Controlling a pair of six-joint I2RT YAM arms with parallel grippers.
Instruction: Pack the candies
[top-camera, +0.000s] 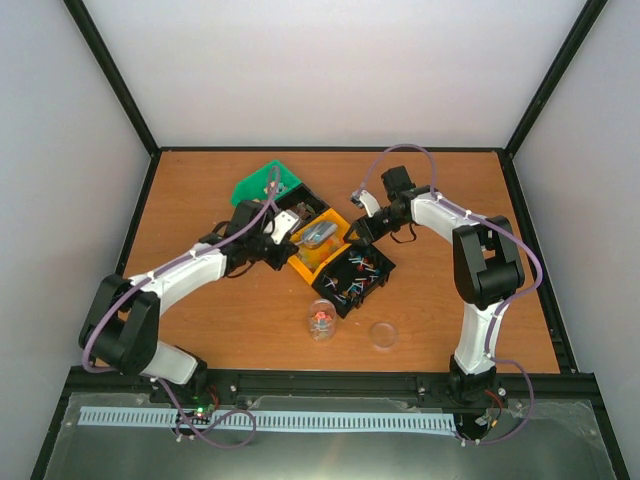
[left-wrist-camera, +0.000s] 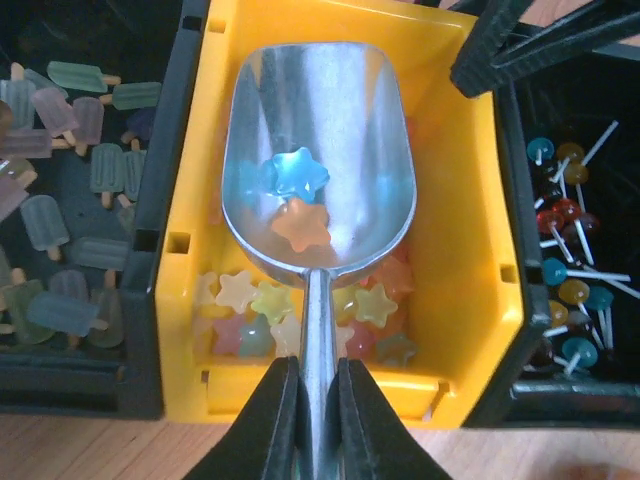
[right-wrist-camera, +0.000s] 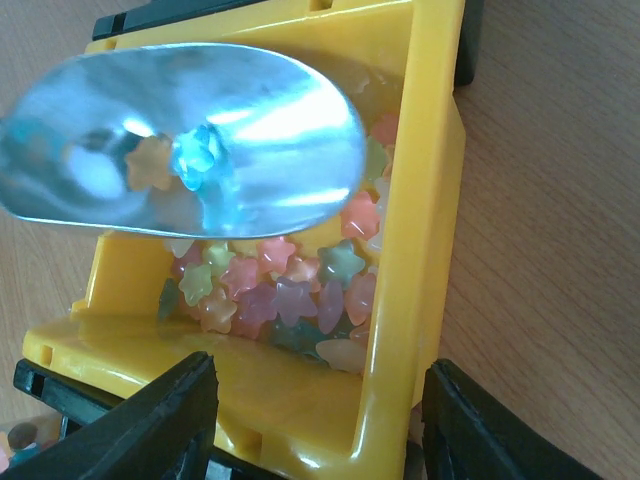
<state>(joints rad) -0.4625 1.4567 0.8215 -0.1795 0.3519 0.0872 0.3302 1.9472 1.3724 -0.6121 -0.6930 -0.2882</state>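
The left hand (left-wrist-camera: 318, 372) is holding the thin handle of the silver metal scoop (left-wrist-camera: 320, 130), its fingers closed tightly on it. The scoop is hanging over the yellow plastic bin (left-wrist-camera: 470, 250) and carrying two candies, a blue star (left-wrist-camera: 295, 175) and an orange star (left-wrist-camera: 302, 225). More pastel star-shaped candies (left-wrist-camera: 270, 300) are lying at the bottom of this bin. Beside it, one black bin (left-wrist-camera: 150, 290) is holding popsicle-shaped candies (left-wrist-camera: 45, 220) and another black bin (left-wrist-camera: 512, 180) is holding round lollipops (left-wrist-camera: 570, 215). The right hand (right-wrist-camera: 320, 405) is standing half wide around the far right corner of the yellow bin; I cannot tell if it is pressing it. A small clear jar (top-camera: 321, 322) is standing on the brown wooden desk (top-camera: 200, 330), near the bins.
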